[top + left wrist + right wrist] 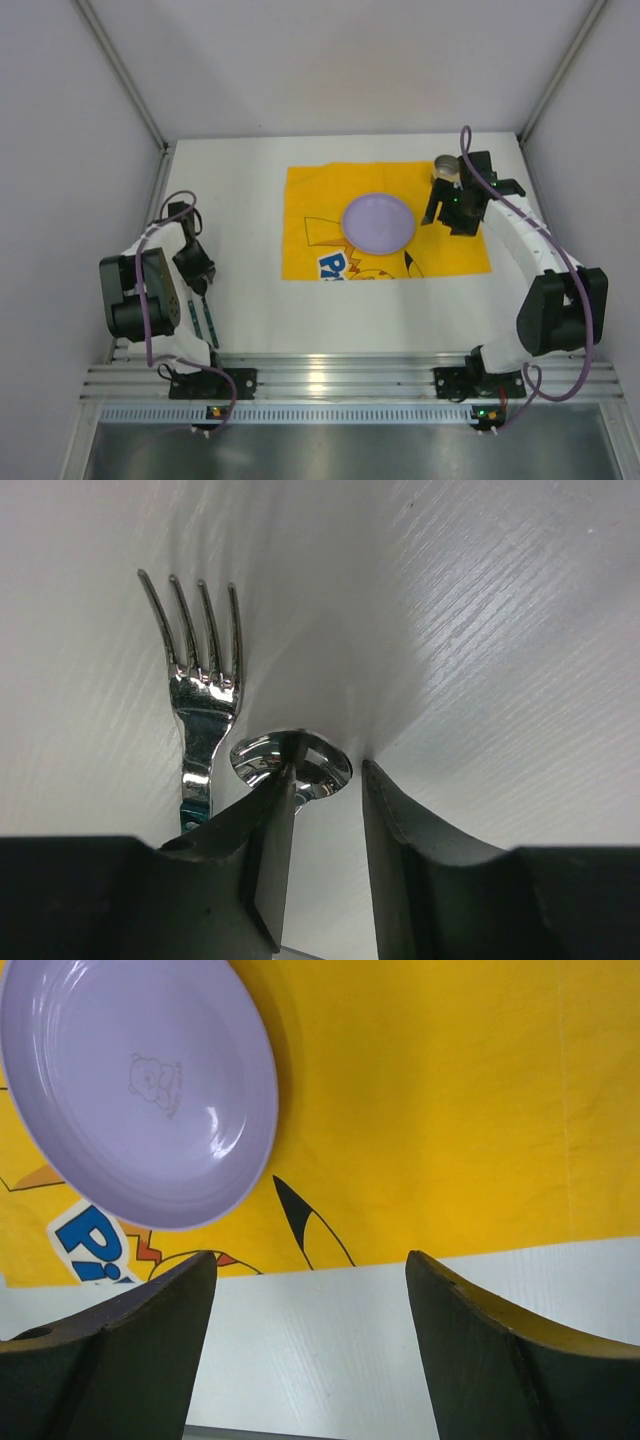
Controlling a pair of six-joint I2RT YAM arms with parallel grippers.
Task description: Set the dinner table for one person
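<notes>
Polished metal fork (205, 695) and spoon (290, 765) are gleaming mirror-bright and throwing sharp reflections. The white table (500, 630) under them is showing a fine, lined grain with a soft sheen. The yellow printed cloth (450, 1110) is looking matt and faintly creased. The lilac plastic plate (140, 1090) is shining smooth and glossy. The ribbed aluminium rail (320, 378) along the table's near edge is glinting.

spoon (325, 767) handle hidden, plate (140, 1090) cropped (top edge)
</notes>
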